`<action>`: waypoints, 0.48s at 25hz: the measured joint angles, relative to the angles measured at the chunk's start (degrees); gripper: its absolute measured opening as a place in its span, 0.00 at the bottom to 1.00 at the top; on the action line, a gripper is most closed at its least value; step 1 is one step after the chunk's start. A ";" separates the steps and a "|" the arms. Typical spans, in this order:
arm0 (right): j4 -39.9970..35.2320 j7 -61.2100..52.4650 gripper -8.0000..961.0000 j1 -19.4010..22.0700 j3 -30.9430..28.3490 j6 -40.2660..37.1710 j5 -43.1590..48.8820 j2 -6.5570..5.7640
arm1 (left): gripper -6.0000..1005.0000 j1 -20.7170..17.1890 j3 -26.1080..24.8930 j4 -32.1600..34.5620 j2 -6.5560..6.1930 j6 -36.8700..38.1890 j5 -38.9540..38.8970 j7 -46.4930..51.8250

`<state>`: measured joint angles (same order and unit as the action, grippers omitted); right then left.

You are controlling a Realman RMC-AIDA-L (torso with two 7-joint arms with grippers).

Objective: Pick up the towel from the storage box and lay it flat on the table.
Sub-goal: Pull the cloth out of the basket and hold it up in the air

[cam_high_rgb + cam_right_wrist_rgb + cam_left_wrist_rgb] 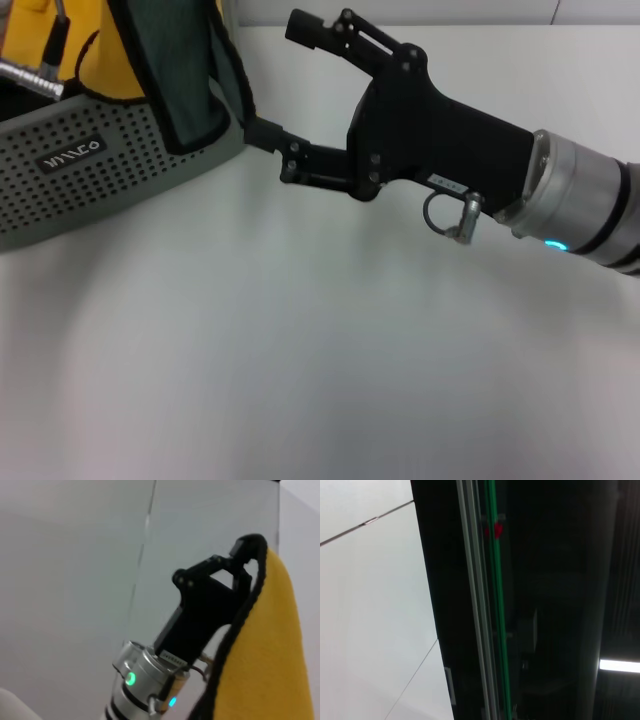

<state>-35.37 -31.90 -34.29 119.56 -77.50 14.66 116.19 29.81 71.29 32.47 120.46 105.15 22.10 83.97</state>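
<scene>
So the dark green and yellow black-bordered cloth towel (185,85) hung lengthwise, long axis up-and-down, in the air in front of the perforated grey-green plastic storage box (90,170) on the smooth white table (320,360). The black right gripper (285,85) reached in sideways, claws spread apart. The left gripper (245,555) was pinching the towel's top edge.

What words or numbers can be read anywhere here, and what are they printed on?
Black label on the storage box: white letters, seen at an angle, not clear enough to quote.
White sticker on the right gripper: print too small to read.
Second sticker, on the gripper body in the right wrist view: also too small to read.
No other text shows.
</scene>
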 joint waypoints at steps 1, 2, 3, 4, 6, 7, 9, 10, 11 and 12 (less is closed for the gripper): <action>-0.09 0.21 0.79 -0.01 0.04 0.78 -0.40 0.00 | 0.02 0.06 0.04 -0.03 0.00 0.00 -0.05 -0.01; -0.16 0.34 0.79 -0.04 0.06 1.35 -0.69 0.00 | 0.02 0.11 0.18 -0.04 0.01 0.00 -0.21 -0.01; -0.25 0.45 0.79 -0.08 0.07 2.13 -1.09 0.00 | 0.02 0.12 0.39 -0.04 0.01 0.00 -0.44 -0.02; -0.26 0.51 0.79 -0.12 0.08 2.51 -1.44 0.00 | 0.02 0.13 0.67 -0.05 0.02 0.00 -0.86 -0.03; -0.24 0.54 0.79 -0.15 0.08 2.82 -1.61 0.00 | 0.02 0.14 1.28 -0.04 0.03 0.00 -1.73 -0.07; -0.11 0.59 0.79 -0.15 0.09 3.30 -1.92 0.00 | 0.02 0.15 1.43 -0.06 0.03 0.00 -1.91 -0.12; 0.17 0.61 0.79 -0.32 0.11 4.24 -2.37 0.00 | 0.02 0.16 1.49 -0.08 0.04 0.00 -1.98 -0.20; 0.26 0.61 0.79 -0.42 0.11 4.58 -2.44 0.00 | 0.02 0.16 1.49 -0.08 0.04 0.00 -2.01 -0.25; 0.34 0.61 0.79 -0.42 0.13 4.67 -2.44 0.00 | 0.02 0.16 1.46 -0.08 0.04 0.01 -2.04 -0.27; 0.35 0.61 0.79 -0.37 0.13 4.84 -2.46 0.00 | 0.02 0.16 1.43 -0.08 0.04 0.01 -2.07 -0.28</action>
<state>-35.02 -31.28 -34.65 119.69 -72.66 12.20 116.19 29.97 72.72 32.40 120.50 105.16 20.03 83.70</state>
